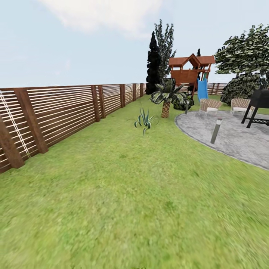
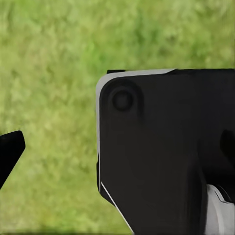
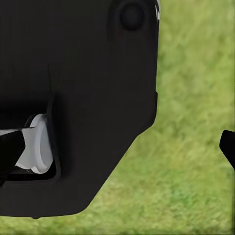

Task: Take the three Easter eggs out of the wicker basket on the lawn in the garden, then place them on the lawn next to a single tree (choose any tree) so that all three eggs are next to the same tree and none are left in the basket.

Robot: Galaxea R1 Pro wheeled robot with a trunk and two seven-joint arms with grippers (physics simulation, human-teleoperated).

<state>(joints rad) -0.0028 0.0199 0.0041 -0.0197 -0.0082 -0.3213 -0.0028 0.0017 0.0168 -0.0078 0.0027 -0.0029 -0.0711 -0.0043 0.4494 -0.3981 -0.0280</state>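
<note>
Head view: the lawn (image 1: 123, 201) fills the lower frame, short green grass, blurred toward the near edge. A brown slatted fence (image 1: 56, 119) bounds the garden along the left and runs back to the far corner. No brand, label or lettering is readable on anything.

Far side: a spiky low plant (image 1: 145, 120) and a small palm (image 1: 166, 98) stand on the grass. Behind them are a wooden playhouse (image 1: 189, 71) with a blue slide (image 1: 202, 89) and a tall dark conifer (image 1: 153, 64). At the right edge, a tree (image 1: 246, 50) with dark foliage speckled whitish-green (its trunk is hidden behind a bush and the crown is cut off by the frame).

Right: a grey paved patio (image 1: 231, 136) with a short bollard light (image 1: 216, 130), two wicker chairs (image 1: 210, 105) and a black grill (image 1: 258, 106), the last cut off by the frame edge.

Left wrist view: a black robot body panel (image 2: 166, 152) blocks much of the frame over blurred grass (image 2: 54, 73); one dark fingertip (image 2: 10, 149) pokes in at the edge. Jaws state: cannot tell.

Right wrist view: the same sort of black panel (image 3: 78, 98) with a pale grey fitting (image 3: 39, 144) over grass (image 3: 196, 122); a dark finger tip (image 3: 227, 144) at the edge. Jaws state: cannot tell.
</note>
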